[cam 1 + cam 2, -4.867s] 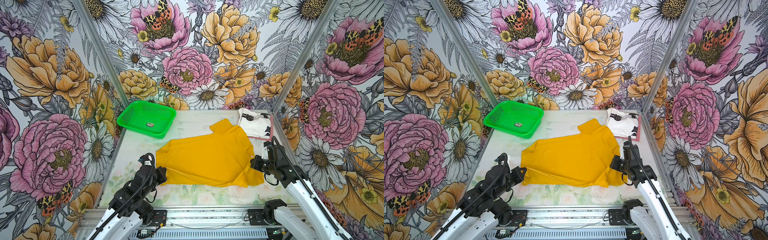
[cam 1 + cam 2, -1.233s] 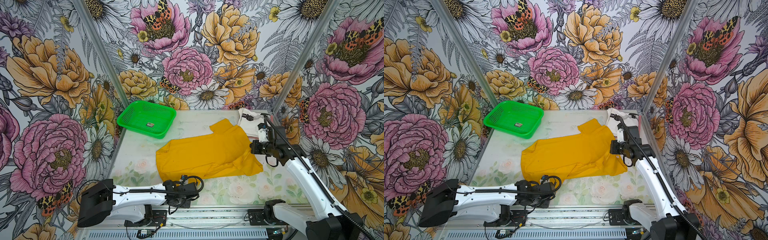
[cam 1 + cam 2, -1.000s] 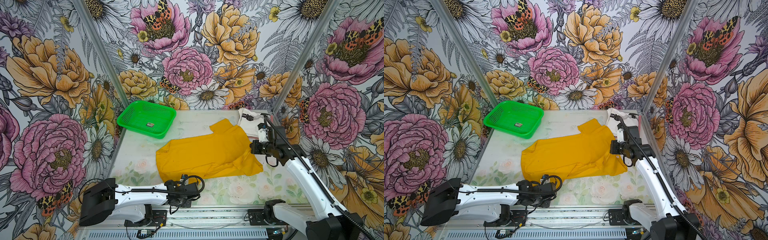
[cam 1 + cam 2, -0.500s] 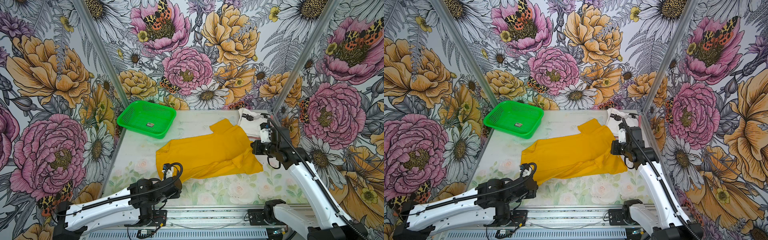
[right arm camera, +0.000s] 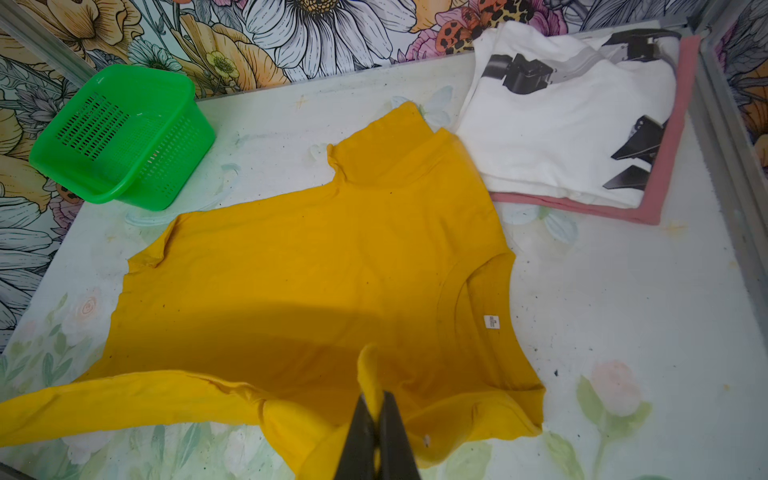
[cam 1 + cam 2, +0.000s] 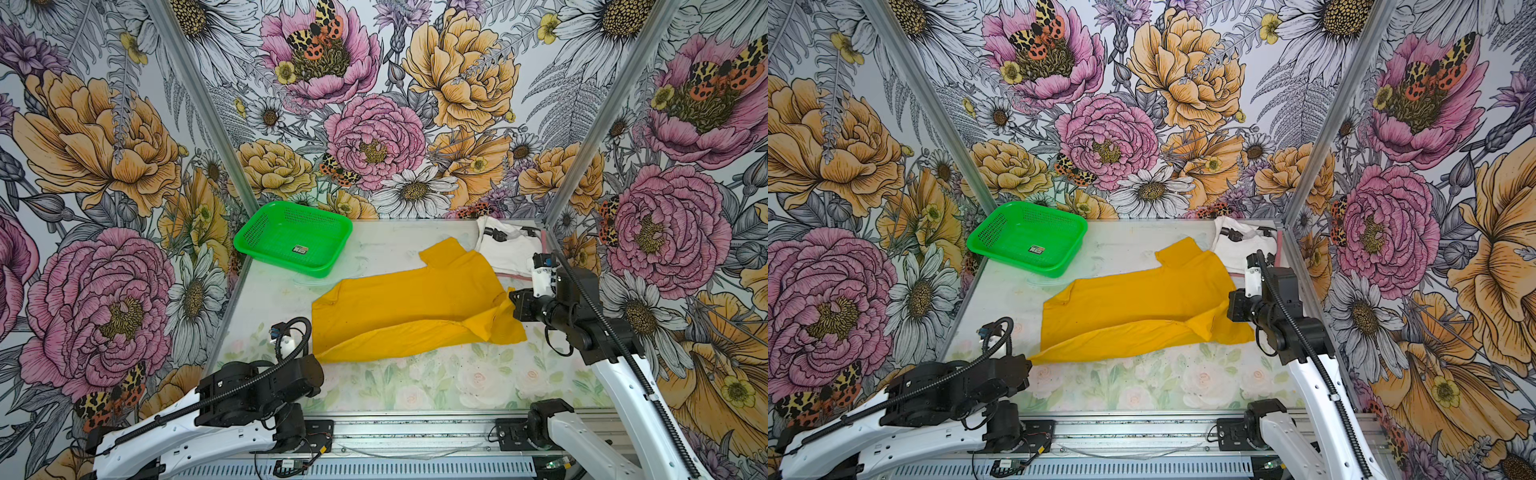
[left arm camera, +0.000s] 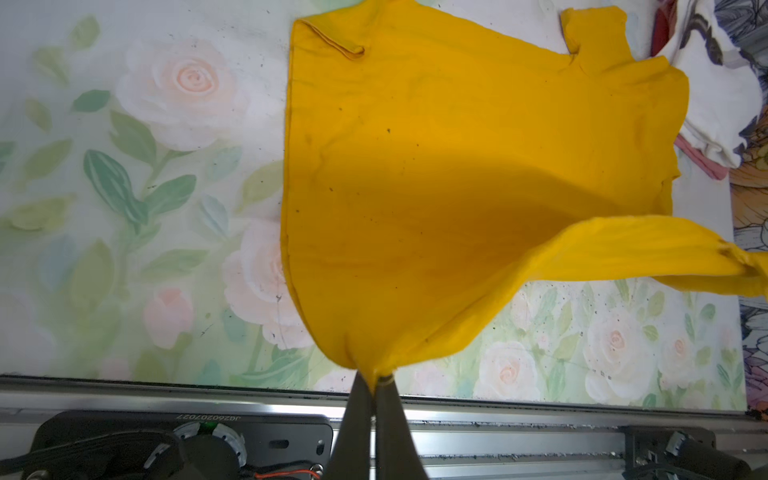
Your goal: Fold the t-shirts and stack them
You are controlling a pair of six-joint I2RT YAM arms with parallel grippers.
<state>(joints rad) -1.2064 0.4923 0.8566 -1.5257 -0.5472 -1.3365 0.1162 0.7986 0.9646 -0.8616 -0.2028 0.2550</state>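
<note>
A mustard-yellow t-shirt [image 6: 407, 307] [image 6: 1133, 307] lies across the middle of the table, neck to the right. Its near edge is lifted and stretched between my two grippers. My left gripper [image 7: 376, 380] is shut on the shirt's near left hem corner [image 6: 320, 355]. My right gripper [image 5: 376, 399] [image 6: 510, 300] is shut on a pinch of yellow cloth by the near sleeve, close to the collar with its white label [image 5: 491, 322]. A folded white t-shirt with black markings [image 6: 505, 249] [image 5: 561, 133] lies on a folded pink t-shirt [image 5: 665, 174] at the back right.
A green mesh basket [image 6: 295, 237] [image 6: 1027, 237] stands at the back left, a small label inside it. Flowered walls close the table on three sides. A metal rail [image 6: 415, 424] with both arm bases runs along the near edge.
My left arm has swung round and its wrist has shifted left, keeping hold of the hem corner. The shirt's near edge now stands higher and tauter. My right gripper has risen.
</note>
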